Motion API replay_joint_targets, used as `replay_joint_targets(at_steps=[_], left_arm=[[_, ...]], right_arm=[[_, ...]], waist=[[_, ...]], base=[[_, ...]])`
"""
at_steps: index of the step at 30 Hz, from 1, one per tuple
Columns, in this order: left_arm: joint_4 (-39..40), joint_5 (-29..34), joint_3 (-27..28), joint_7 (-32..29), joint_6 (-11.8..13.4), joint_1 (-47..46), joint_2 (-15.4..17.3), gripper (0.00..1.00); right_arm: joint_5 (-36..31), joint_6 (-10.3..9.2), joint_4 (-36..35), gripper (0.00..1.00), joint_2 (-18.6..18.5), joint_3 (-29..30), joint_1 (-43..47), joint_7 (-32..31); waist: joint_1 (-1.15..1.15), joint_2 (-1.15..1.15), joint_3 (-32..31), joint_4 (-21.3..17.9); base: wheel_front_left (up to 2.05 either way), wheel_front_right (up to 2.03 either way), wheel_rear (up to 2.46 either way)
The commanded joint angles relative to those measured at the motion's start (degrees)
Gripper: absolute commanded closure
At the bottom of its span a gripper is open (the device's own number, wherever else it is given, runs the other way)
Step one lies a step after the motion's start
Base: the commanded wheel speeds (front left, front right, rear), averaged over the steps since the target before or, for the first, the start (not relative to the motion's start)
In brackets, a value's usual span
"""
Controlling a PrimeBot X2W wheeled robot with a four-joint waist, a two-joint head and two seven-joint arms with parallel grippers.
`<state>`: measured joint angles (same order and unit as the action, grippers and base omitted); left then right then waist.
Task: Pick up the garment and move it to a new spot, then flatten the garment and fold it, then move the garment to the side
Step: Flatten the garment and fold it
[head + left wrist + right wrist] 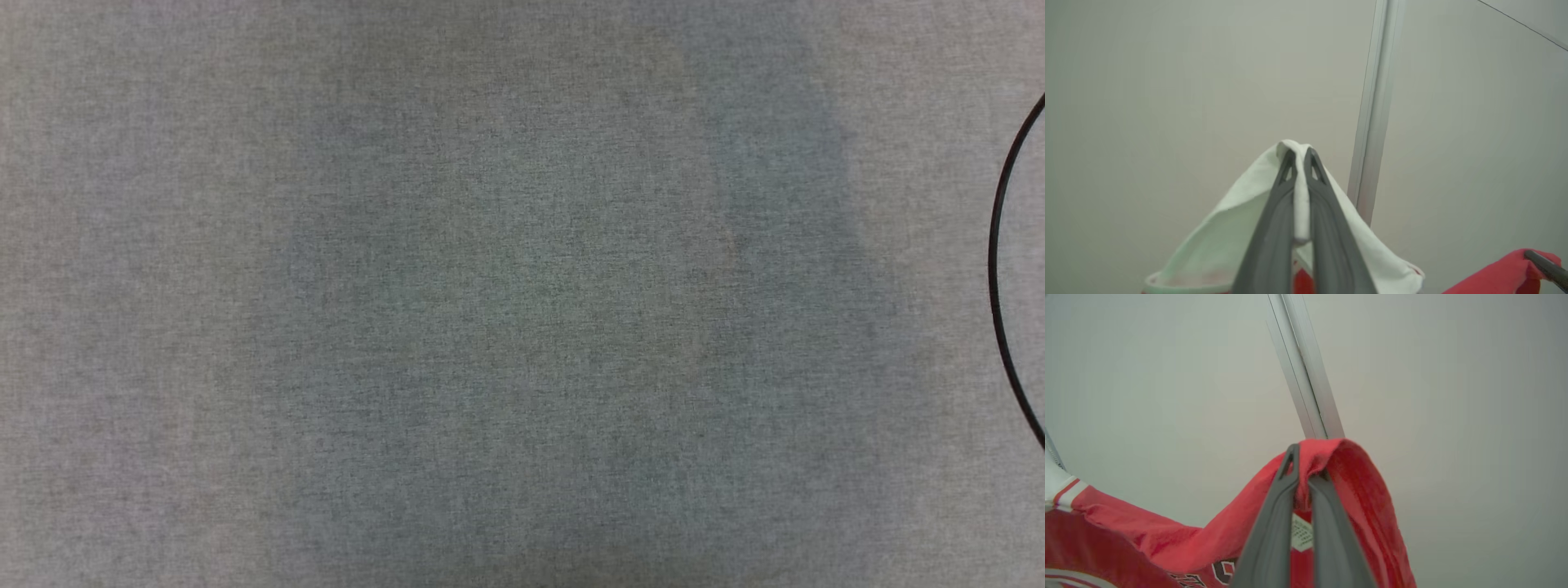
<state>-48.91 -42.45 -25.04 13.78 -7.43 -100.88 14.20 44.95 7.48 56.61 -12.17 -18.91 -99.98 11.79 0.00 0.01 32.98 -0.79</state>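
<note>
The garment is a red jersey with white trim and dark lettering, and it hangs held up between both grippers. In the left wrist view my left gripper [1300,157] is shut on a white fold of the garment [1229,220], which drapes down both sides of the fingers. In the right wrist view my right gripper [1306,465] is shut on a red fold of the garment [1359,486], with a white label [1301,535] showing between the fingers. The red part [1502,273] also shows at the lower right of the left wrist view, with a dark finger [1545,263] on it.
Behind both grippers is a pale wall with a metal strip [1376,102] [1306,375] running up it. The head view looks down on a grey cloth-covered surface [522,294] with a thin black curved line [998,269] at its right edge.
</note>
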Motion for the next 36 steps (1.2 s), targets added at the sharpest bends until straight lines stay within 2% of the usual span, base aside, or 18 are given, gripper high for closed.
replay_joint_targets(at_steps=[1, 7, 10, 15, 20, 25, 32, 36], left_arm=[[-0.3, -0.6, -0.7, 0.5, 0.0, 1.8, 0.3, 1.0], [2.1, -1.6, -4.5, 1.4, 0.0, 10.6, 2.1, 1.0], [6.8, -2.3, -1.9, 1.4, 0.0, 18.1, 2.8, 1.0], [15.8, 0.5, 3.2, 1.4, 0.1, 37.0, 2.6, 1.0], [25.6, 4.2, 8.6, 1.4, 2.2, 56.0, -0.1, 1.0], [32.1, 6.2, 12.3, 1.4, 2.7, 71.3, -3.7, 1.0], [35.8, 7.7, 15.3, 1.4, 3.0, 87.5, -7.4, 1.0], [37.2, 7.2, 16.4, 1.4, 3.0, 92.9, -8.7, 1.0]], right_arm=[[0.5, 0.03, 0.5, 1.0, -0.5, -0.8, 1.7, 0.4], [3.6, 0.03, -1.2, 1.0, -1.0, -6.6, 10.3, 1.4], [6.0, 0.03, -3.7, 1.0, -1.7, -9.0, 17.0, 2.5], [9.4, 0.03, -9.8, 1.0, -2.9, -11.5, 30.7, 3.4], [9.2, 0.03, -16.4, 1.0, -4.2, -9.9, 43.8, 3.4], [9.1, 0.03, -21.2, 1.0, -4.1, -8.1, 55.7, 3.4], [9.6, 0.03, -25.6, 1.0, -5.7, -6.2, 71.1, 3.4], [9.5, 0.03, -27.1, 1.0, -6.3, -5.4, 76.3, 3.4]], waist=[[0.0, -0.01, 0.1, 0.2], [0.0, -0.01, -0.6, 0.3], [0.0, -0.01, -1.7, 0.0], [0.0, -0.01, -4.6, -0.1], [0.0, -0.01, -7.5, -0.4], [0.0, -0.01, -11.1, -0.3], [0.0, -0.01, -16.9, 0.4], [0.0, -0.01, -18.9, 0.4]], base=[[0.0, 0.0, 0.0], [0.0, 0.0, 0.0], [0.0, 0.0, 0.0], [0.0, 0.0, 0.0], [0.0, 0.0, 0.0], [0.0, 0.0, 0.0], [0.0, 0.0, 0.0], [0.0, 0.0, 0.0]])
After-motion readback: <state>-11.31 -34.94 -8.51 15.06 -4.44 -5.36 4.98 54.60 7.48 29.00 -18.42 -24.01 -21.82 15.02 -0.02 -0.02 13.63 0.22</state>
